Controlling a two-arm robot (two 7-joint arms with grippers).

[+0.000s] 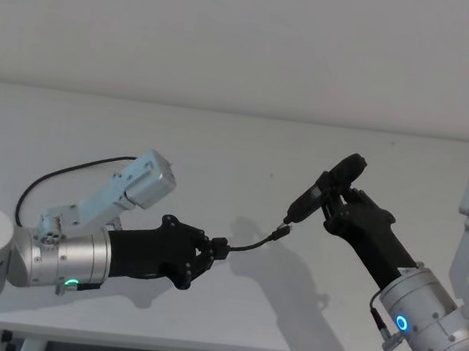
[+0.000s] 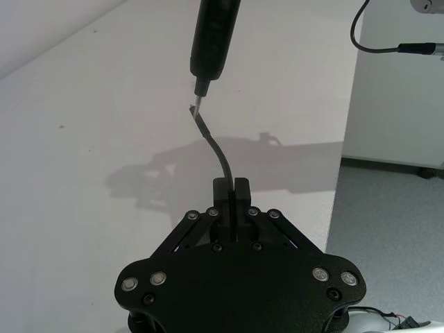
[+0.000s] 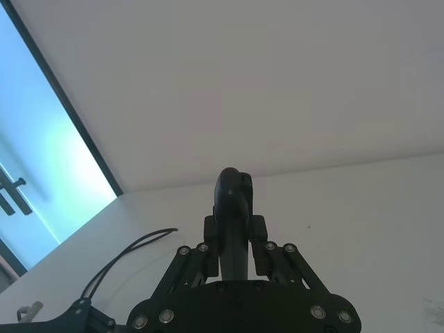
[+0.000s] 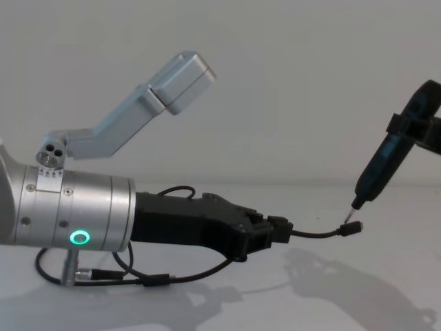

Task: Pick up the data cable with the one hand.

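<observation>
White table (image 1: 227,326), left gripper (image 1: 216,250) clamping data cable (image 1: 254,245)

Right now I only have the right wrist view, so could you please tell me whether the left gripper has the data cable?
Observer: Yes, the left gripper is shut on the data cable, a little behind its plug.
Operator: Where is that plug relative to my tool?
Observer: Just below the tip of the pen-like tool held by your right gripper; the chest view shows no gap.
Operator: Is the held end lifted?
Observer: Yes, it hangs in the air above the table.
</observation>
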